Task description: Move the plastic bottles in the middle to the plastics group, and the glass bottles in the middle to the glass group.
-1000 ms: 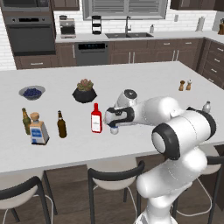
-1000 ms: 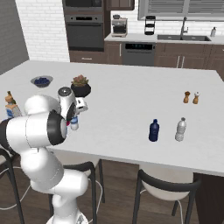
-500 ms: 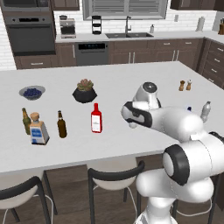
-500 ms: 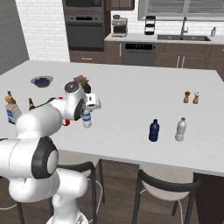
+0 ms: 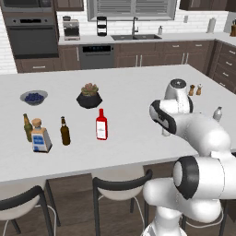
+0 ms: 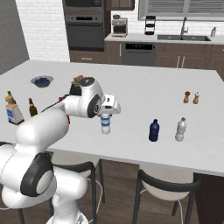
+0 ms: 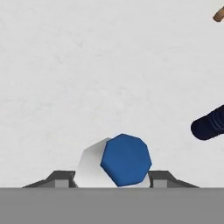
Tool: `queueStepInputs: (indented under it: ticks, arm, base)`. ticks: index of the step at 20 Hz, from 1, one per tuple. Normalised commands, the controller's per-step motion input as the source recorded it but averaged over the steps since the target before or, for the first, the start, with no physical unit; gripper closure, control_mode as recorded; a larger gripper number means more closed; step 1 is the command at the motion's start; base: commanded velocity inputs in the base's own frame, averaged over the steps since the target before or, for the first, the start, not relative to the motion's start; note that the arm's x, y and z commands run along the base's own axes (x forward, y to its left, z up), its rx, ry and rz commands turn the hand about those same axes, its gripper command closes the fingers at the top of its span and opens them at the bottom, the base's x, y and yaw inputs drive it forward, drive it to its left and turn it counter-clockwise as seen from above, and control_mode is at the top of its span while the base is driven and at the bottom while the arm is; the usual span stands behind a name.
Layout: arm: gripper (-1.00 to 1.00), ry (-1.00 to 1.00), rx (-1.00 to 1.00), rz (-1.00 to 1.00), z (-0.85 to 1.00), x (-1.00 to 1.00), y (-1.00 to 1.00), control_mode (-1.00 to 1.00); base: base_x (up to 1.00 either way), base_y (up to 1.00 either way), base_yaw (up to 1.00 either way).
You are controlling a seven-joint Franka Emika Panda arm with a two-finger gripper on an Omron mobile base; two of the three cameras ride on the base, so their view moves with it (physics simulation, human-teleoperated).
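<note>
A: What containers are on the counter, and what is in them?

B: A small grey bowl near the far left holds dark blue, berry-like pieces; at this size I can't tell exactly what they are. Beside it a dark pot holds a green and reddish plant.

A: And the small water bottle?

B: It hangs upright under the gripper, lifted above the counter, between the middle and the right end. It is clear with a blue label. From the hand camera its blue cap sits right between the two dark fingertips, with the pale body just behind it.

A: So the pincer is holding it?

B: Yes, the jaws stand partly closed on the bottle's neck, one finger at each side.

A: Where are the other bottles?

B: The red bottle, flat-sided with a white label and red cap, stands in the middle, and the slim brown beer bottle stands to its left, apart from it. Further left, the olive-green bottle and the squat clear bottle with a tan stopper and blue label stand close together. Towards the right end, the dark blue bottle and the greyish clear bottle stand near each other, well apart from the held one.
</note>
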Motion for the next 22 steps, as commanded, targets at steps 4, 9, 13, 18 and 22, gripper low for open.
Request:
queueStepInputs:
  ticks: [4, 9, 13, 18, 22]
  arm:
    - [1.00, 0.16, 0.00, -0.26, 0.00, -0.30, -1.00, -1.00]
    - [1.00, 0.18, 0.00, -0.29, 0.00, -0.18, -1.00, -1.00]
    - [1.00, 0.19, 0.00, -0.32, 0.00, -0.07, -1.00, -1.00]
    - [1.00, 0.13, 0.00, -0.25, 0.00, -0.01, -0.78, -1.00]
    - [1.00, -0.05, 0.00, -0.03, 0.00, 0.01, -0.16, -1.00]
  base:
    - [0.00, 0.00, 0.00]
    - [0.00, 0.00, 0.00]
    - [0.00, 0.00, 0.00]
    - [0.00, 0.00, 0.00]
    - [0.00, 0.00, 0.00]
